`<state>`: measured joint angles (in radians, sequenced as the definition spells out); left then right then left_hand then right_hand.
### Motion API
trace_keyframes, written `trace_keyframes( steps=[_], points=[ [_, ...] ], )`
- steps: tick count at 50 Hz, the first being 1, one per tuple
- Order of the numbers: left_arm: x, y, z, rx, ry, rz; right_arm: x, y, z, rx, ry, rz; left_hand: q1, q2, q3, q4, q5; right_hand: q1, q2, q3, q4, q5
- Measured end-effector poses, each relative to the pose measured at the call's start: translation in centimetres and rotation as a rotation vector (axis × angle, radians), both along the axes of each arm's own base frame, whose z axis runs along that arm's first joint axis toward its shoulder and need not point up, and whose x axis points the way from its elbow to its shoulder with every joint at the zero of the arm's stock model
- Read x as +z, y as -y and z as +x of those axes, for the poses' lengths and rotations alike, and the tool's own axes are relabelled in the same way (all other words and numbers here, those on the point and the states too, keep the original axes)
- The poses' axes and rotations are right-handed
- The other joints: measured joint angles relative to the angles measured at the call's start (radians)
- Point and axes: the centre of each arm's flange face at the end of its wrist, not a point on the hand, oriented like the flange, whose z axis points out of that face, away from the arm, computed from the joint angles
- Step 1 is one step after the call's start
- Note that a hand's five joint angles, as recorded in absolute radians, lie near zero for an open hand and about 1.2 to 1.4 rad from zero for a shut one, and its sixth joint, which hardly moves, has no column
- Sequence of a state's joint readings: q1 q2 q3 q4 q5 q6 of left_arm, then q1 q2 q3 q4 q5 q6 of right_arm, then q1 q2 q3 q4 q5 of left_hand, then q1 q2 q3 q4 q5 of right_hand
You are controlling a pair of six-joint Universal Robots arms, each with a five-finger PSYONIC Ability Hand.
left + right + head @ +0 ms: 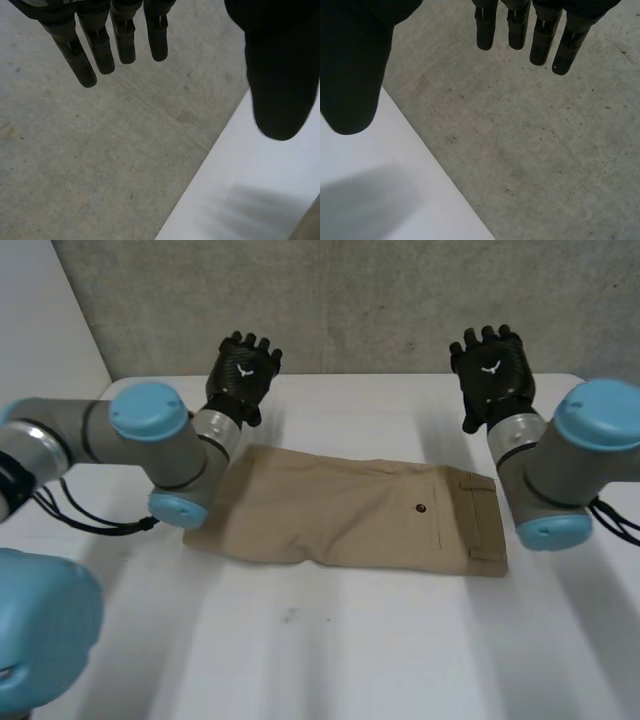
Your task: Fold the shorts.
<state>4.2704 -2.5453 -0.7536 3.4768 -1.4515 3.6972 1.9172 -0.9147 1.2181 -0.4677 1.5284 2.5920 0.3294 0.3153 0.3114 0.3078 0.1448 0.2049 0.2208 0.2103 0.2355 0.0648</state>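
Note:
Tan shorts [350, 512] lie flat across the middle of the white table [330, 640], folded lengthwise, with the waistband and a belt loop at the right end and a dark button on a back pocket. My left hand [242, 374] hovers past the shorts' far left corner, near the table's back edge, fingers [100, 45] straight and apart from the thumb, holding nothing. My right hand [490, 370] hovers beyond the waistband end, also by the back edge, its fingers [540, 40] straight and empty. Neither hand touches the cloth.
A grey concrete floor shows past the table's back edge, well below both hands' fingertips. A sliver of the shorts [309, 225] appears beside the left thumb. Bare tabletop stretches in front of the shorts.

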Motion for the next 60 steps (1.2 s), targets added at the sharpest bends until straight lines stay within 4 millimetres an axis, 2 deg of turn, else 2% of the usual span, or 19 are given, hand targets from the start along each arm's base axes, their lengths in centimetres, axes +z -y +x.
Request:
trace_keyframes(
  steps=[5, 9, 10, 11, 14, 18, 23, 29, 35, 36, 45, 46, 47, 52, 55, 57, 58, 59, 60],
  points=[
    [3.0, -2.5, 1.9, -0.001, -0.068, 0.074, 1.8, -3.5, -1.5, 0.004, 0.024, 0.134, -0.002, 0.000, 0.000, 0.000, -0.001, 0.000, 0.000, 0.000, 0.000, 0.000],
    [4.2, -5.1, 4.0, 0.008, -0.114, 0.163, 1.5, -6.4, -2.9, -0.006, 0.025, 0.295, -0.002, -0.001, 0.000, 0.000, -0.002, 0.004, 0.009, 0.019, 0.003, 0.006],
    [4.2, -5.1, 4.0, 0.008, -0.114, 0.163, 1.5, -6.4, -2.9, -0.006, 0.025, 0.295, -0.002, -0.001, 0.000, 0.000, -0.002, 0.004, 0.009, 0.019, 0.003, 0.006],
    [4.3, -6.1, 4.7, 0.011, -0.127, 0.196, 1.3, -7.0, -3.3, -0.013, 0.028, 0.334, -0.002, -0.001, 0.000, 0.000, -0.002, 0.018, 0.041, 0.051, 0.021, 0.029],
    [4.3, -7.7, 5.7, 0.017, -0.144, 0.251, 0.5, -8.4, -4.6, -0.036, 0.046, 0.443, -0.002, -0.002, 0.000, 0.000, -0.003, 0.067, 0.097, 0.110, 0.083, 0.074],
    [3.4, -10.8, 7.0, 0.023, -0.165, 0.349, -1.7, -10.2, -6.1, -0.050, 0.083, 0.587, -0.002, -0.002, 0.000, 0.000, -0.004, 0.146, 0.178, 0.197, 0.170, 0.152],
    [1.6, -13.5, 8.0, 0.025, -0.184, 0.452, -3.9, -11.1, -6.9, -0.040, 0.113, 0.660, -0.002, -0.002, -0.001, 0.000, -0.003, 0.183, 0.224, 0.242, 0.219, 0.192],
    [0.1, -15.0, 8.2, 0.022, -0.188, 0.502, -6.2, -11.0, -7.2, -0.033, 0.126, 0.663, -0.002, -0.002, -0.001, 0.000, -0.003, 0.222, 0.282, 0.296, 0.270, 0.242],
    [-0.4, -15.1, 8.2, 0.020, -0.188, 0.499, -8.1, -10.5, -7.1, -0.037, 0.117, 0.658, -0.002, -0.002, -0.001, 0.000, -0.003, 0.245, 0.306, 0.321, 0.292, 0.265],
    [-0.5, -15.1, 8.2, 0.020, -0.188, 0.498, -8.5, -10.4, -7.1, -0.039, 0.115, 0.657, -0.002, -0.002, -0.001, 0.000, -0.003, 0.301, 0.372, 0.383, 0.351, 0.322],
    [-0.7, -15.0, 8.2, 0.020, -0.187, 0.492, -9.4, -9.7, -7.1, -0.044, 0.110, 0.642, -0.002, -0.002, -0.001, 0.000, -0.003, 0.343, 0.424, 0.428, 0.400, 0.368],
    [-0.7, -15.0, 8.2, 0.020, -0.188, 0.491, -9.5, -9.3, -7.3, -0.049, 0.106, 0.624, -0.002, -0.002, -0.001, 0.000, -0.003, 0.680, 0.906, 0.895, 0.890, 0.810],
    [-0.7, -15.0, 8.2, 0.020, -0.187, 0.491, -9.4, -8.8, -7.6, -0.059, 0.098, 0.605, -0.002, -0.002, -0.001, -0.001, -0.003, 0.723, 0.958, 0.941, 0.951, 0.849],
    [-0.8, -15.0, 8.2, 0.021, -0.187, 0.493, -8.6, -7.8, -8.8, -0.093, 0.050, 0.562, -0.002, -0.002, -0.002, -0.002, -0.003, 0.735, 0.958, 0.941, 0.952, 0.850],
    [-0.8, -15.1, 8.3, 0.021, -0.187, 0.493, -7.2, -6.8, -10.7, -0.147, -0.046, 0.513, -0.002, -0.002, -0.002, -0.002, -0.003, 0.748, 0.958, 0.941, 0.952, 0.868],
    [-0.8, -15.1, 8.3, 0.021, -0.187, 0.493, -7.0, -6.7, -11.0, -0.156, -0.064, 0.505, -0.002, -0.002, -0.002, -0.002, -0.003, 0.748, 0.958, 0.941, 0.952, 0.868],
    [-0.7, -15.1, 8.3, 0.022, -0.188, 0.492, -6.0, -6.1, -12.3, -0.190, -0.143, 0.472, -0.002, -0.002, -0.002, -0.002, -0.003, 0.756, 0.958, 0.941, 0.952, 0.876],
    [-0.7, -15.1, 8.3, 0.022, -0.188, 0.492, -6.0, -6.1, -12.3, -0.190, -0.143, 0.472, -0.002, -0.002, -0.002, -0.002, -0.003, 0.756, 0.958, 0.941, 0.952, 0.876],
    [-0.6, -15.1, 8.4, 0.023, -0.188, 0.490, -5.2, -5.6, -13.0, -0.210, -0.210, 0.442, -0.002, -0.002, -0.002, -0.002, -0.003, 0.767, 0.958, 0.941, 0.953, 0.882]
  ],
)
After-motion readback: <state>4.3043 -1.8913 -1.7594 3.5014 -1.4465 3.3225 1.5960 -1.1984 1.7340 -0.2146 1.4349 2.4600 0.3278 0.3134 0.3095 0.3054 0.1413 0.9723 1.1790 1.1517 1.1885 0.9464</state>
